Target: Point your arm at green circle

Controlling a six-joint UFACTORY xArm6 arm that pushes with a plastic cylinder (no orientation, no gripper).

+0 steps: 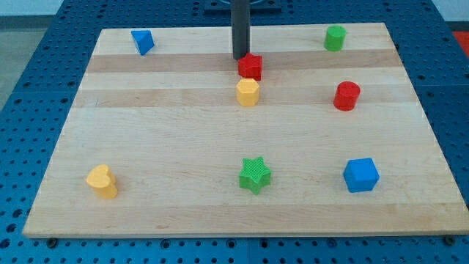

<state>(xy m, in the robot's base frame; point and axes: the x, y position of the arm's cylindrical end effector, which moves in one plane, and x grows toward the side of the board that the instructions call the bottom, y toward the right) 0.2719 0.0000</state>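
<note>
The green circle block (335, 37) stands near the view's top right corner of the wooden board (168, 147). My tip (240, 57) is at the view's top centre, well to the left of the green circle. It sits just left of and touching or nearly touching a red block (250, 66). A yellow block (248, 92) lies right below the red one.
A blue triangle block (143, 41) is at the top left. A red circle block (346, 96) is at the right. A blue cube (361, 175), a green star (255, 175) and a yellow heart (102, 181) lie along the bottom.
</note>
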